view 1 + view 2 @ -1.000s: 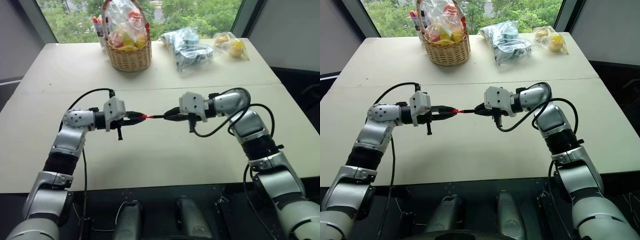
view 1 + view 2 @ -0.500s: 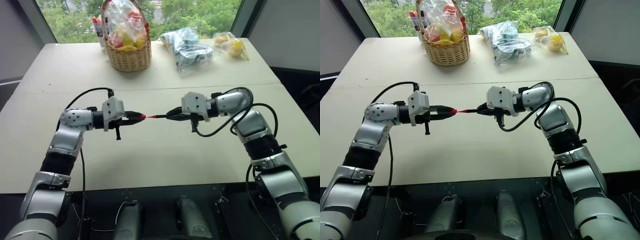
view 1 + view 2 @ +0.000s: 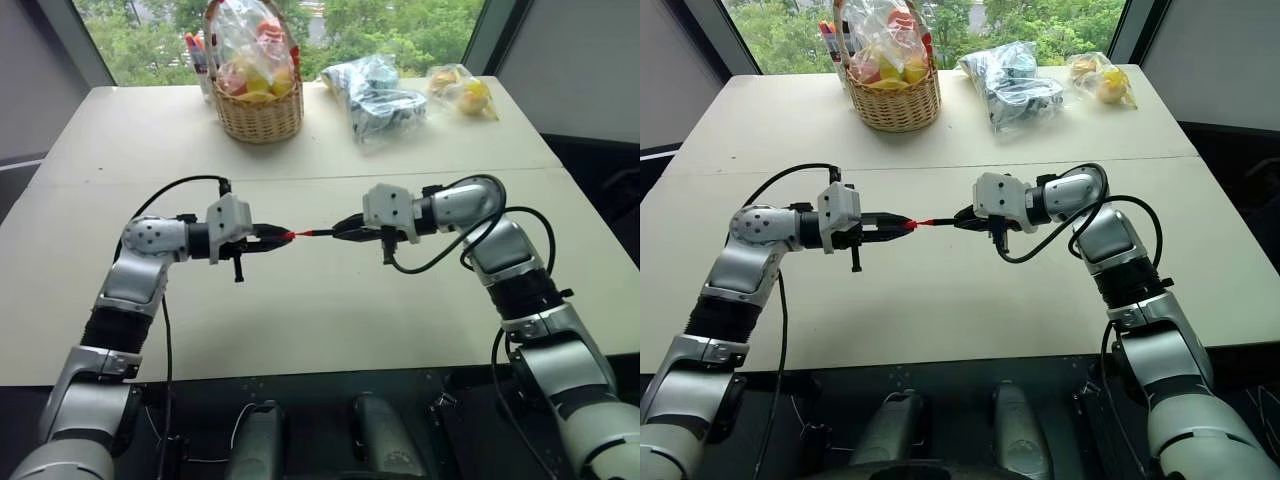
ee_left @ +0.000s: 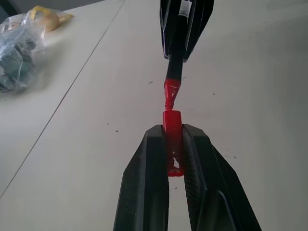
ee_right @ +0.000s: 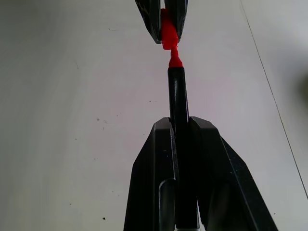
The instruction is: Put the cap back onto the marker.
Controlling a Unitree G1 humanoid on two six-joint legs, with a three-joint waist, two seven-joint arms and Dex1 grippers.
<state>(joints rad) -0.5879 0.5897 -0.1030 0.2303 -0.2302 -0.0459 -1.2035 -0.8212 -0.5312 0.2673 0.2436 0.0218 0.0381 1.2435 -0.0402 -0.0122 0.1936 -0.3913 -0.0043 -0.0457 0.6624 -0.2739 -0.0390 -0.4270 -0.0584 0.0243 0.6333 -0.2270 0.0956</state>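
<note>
Cap meets tip, above the bench [image 3: 320, 320].
Left tool [image 4: 173, 144] pinches the cap [image 4: 172, 126]; right tool [image 5: 179, 126] pinches the marker [image 5: 177, 91]. Align both axes, then push straight.

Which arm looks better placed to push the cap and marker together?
Either, roughly. The left gripper holds the cap, the right gripper holds the marker. The red tip sits at the cap's mouth, so I'd guess the right slides in.
</note>
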